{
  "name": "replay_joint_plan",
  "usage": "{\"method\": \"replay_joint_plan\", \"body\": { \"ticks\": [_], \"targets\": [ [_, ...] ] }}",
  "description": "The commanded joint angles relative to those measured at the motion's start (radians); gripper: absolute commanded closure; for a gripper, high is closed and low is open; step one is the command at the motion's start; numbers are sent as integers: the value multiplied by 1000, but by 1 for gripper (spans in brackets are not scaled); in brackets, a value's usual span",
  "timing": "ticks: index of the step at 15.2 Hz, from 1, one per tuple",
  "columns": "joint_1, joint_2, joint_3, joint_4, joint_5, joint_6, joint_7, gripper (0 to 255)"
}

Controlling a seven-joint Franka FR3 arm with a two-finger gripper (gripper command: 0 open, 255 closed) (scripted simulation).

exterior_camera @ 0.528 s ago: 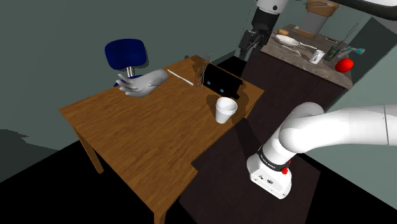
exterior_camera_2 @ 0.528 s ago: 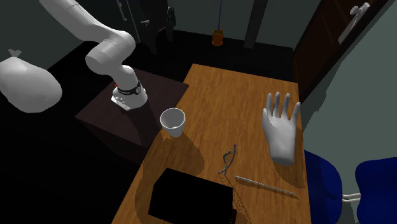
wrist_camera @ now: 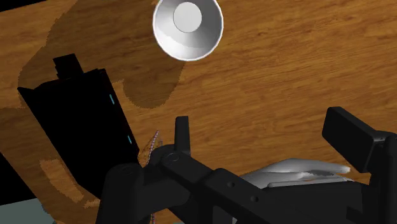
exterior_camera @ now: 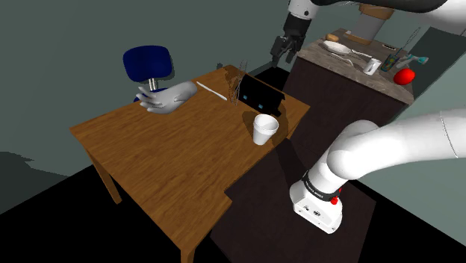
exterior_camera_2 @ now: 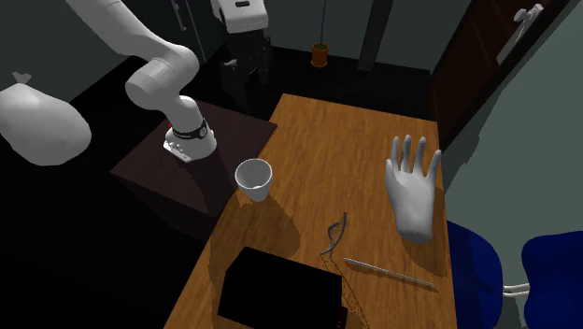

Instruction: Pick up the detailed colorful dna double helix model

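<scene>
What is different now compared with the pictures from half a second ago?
The gripper, open and empty, moved left in the shoulder view, nearer the table. The DNA model, white cup, grey hand model and black box stayed in place.

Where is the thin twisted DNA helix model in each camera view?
Shoulder view: the thin twisted DNA helix model sits at the black box's left end.
Second exterior view: the model is just above the box's upper right corner.
Wrist view: the model is between the box and the jaws.
Shared landmark: the black box.
</scene>
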Motion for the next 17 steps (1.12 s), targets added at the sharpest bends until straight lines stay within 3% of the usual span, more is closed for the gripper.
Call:
{"method": "replay_joint_plan", "body": {
  "ticks": [1,9,17],
  "targets": [
    [0,67,-28,24,-5,50,-35,0],
    [7,347,-130,177,23,198,-185,0],
    [-6,658,-197,420,130,268,-352,0]
  ]
}}
